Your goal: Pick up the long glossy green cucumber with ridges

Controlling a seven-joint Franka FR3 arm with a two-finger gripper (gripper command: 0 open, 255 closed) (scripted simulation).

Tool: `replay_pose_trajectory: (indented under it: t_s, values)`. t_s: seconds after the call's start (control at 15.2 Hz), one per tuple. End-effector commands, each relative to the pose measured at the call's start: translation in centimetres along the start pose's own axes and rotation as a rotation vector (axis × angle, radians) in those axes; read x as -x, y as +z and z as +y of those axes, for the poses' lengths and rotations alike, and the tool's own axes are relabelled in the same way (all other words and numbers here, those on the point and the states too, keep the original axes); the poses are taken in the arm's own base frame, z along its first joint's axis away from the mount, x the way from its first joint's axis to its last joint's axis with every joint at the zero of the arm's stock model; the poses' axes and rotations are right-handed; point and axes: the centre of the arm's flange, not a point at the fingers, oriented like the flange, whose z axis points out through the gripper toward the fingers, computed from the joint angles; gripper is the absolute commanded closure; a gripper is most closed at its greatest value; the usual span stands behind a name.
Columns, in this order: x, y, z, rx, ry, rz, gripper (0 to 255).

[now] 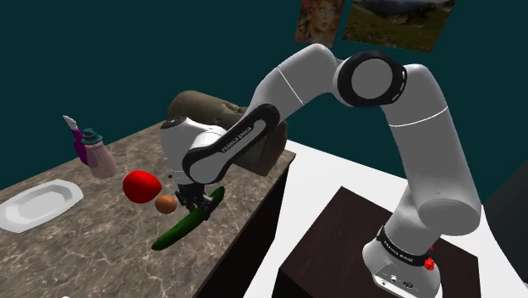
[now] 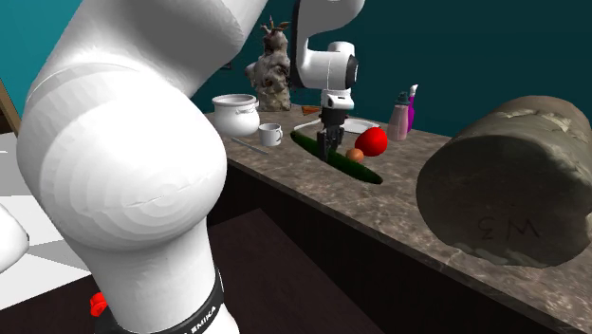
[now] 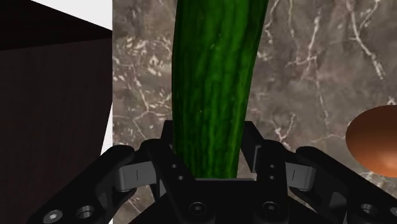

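Close in, the dark box stand sat at the shoulder view's lower right, with the white arm reaching up and left over a brown marbled stone counter.

- Long glossy green ridged cucumber lay on the counter near its front edge, directly under the hand.
- All-black two-finger gripper was clenched across the cucumber. In the wrist view both fingers pressed its sides, no gap seen.
- Small orange-brown egg-shaped thing lay just beside the gripper, and a round red fruit just beyond that.
- Farther left: pink spray bottle and white oblong plate.
- Far back: a big brown lumpy loaf-like block.

Risk, as judged: the grip looked off-centre, nearer the cucumber's far end, so on lifting the longer free end could sag or pivot between the pads. The glossy skin would help it slip. A swinging end could knock the egg-shaped thing, or a dropped cucumber could roll off the nearby edge.

Axis: flat on the counter, long axis running from near-left to far-right in the shoulder view, roughly along the counter's edge. The fingers closed across that axis.
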Motion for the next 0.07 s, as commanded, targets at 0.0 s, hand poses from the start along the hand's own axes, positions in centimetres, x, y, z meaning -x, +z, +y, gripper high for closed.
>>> replay_pose_trajectory:
  t_s: [0.0]
  values:
    - [-0.08, -0.29, 0.08, 0.000, 0.000, 0.000, 255]
